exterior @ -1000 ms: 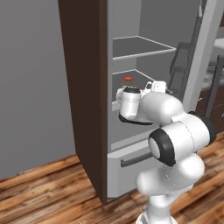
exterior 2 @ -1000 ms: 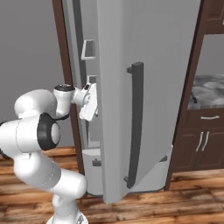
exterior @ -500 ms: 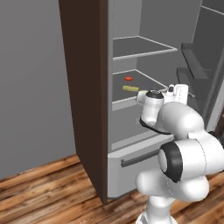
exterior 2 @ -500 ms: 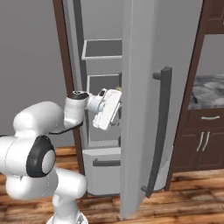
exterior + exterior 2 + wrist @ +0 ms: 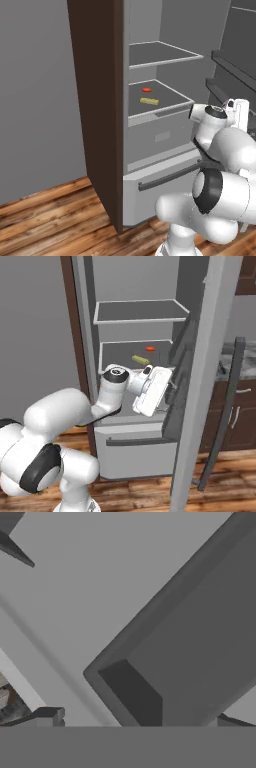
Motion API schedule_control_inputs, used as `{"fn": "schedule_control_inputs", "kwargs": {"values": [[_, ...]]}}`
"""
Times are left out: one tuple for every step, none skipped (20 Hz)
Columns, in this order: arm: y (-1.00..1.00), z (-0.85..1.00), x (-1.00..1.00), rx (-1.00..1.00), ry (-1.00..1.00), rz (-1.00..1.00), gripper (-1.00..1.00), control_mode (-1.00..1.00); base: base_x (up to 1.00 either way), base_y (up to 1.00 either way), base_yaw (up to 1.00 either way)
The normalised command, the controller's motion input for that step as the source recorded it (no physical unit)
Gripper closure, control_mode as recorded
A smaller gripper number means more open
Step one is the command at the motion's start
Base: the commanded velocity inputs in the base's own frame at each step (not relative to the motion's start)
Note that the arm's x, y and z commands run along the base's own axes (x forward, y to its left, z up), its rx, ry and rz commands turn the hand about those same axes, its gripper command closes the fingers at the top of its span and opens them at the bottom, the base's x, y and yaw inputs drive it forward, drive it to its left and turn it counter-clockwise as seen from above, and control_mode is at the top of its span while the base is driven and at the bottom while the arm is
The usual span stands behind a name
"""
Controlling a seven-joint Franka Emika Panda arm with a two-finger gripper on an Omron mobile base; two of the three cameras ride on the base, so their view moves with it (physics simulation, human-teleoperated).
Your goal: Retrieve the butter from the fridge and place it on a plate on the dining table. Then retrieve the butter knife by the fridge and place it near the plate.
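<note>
The fridge (image 5: 150,175) (image 5: 130,451) stands open, its door (image 5: 205,381) swung wide to the right. The butter (image 5: 149,101) (image 5: 140,360), a small pale-yellow stick, lies on the lower grey shelf. My gripper (image 5: 169,392) is open and empty, right of the shelf's front edge and close against the door's inner bins (image 5: 150,682). In the left base view my hand (image 5: 235,114) sits right of the shelf. The plate and the dining table are out of view, and I cannot make out the butter knife.
A small red thing (image 5: 146,90) (image 5: 150,348) lies behind the butter. The door's dark bar handle (image 5: 227,416) hangs on the right. Behind it are a marbled counter (image 5: 227,363) and dark brown cabinets (image 5: 235,421). A dark brown panel (image 5: 97,110) flanks the fridge's left side.
The fridge door has swung much further open to the right. My hand has moved right with it, away from the front of the shelf, uncovering the butter.
</note>
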Motion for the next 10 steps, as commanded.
{"fn": "schedule_control_inputs", "kwargs": {"values": [[-1.0, 0.07, 0.0, 0.03, 0.03, 0.03, -1.0, -1.0, 0.0, 0.0, 0.0], [-1.0, 0.12, 0.0, 0.02, 0.02, 0.03, -1.0, -1.0, 0.0, 0.0, 0.0], [-1.0, 0.21, 0.0, 0.02, 0.0, 0.05, -1.0, -1.0, 0.0, 0.0, 0.0], [-0.92, 0.38, 0.0, 0.05, 0.0, 0.09, -1.0, -1.0, 0.0, 0.0, 0.0], [-0.38, 0.32, -0.13, 0.1, 0.02, 0.14, -1.0, -1.0, 0.0, 0.0, 0.0], [0.0, 0.0, -0.36, 0.23, 0.05, 0.08, -1.0, -1.0, 0.0, 0.0, 0.0], [0.0, 0.0, -0.32, 0.27, 0.08, 0.05, -1.0, -1.0, 0.0, 0.0, 0.0], [0.24, 0.0, -0.19, 0.2, 0.1, 0.05, -1.0, -1.0, 0.0, 0.0, 0.0], [0.5, 0.0, 0.0, 0.19, 0.12, 0.05, -1.0, -1.0, 0.0, 0.0, 0.0], [0.79, 0.0, 0.0, 0.15, 0.15, 0.07, -1.0, -1.0, 0.0, 0.0, 0.0]]}}
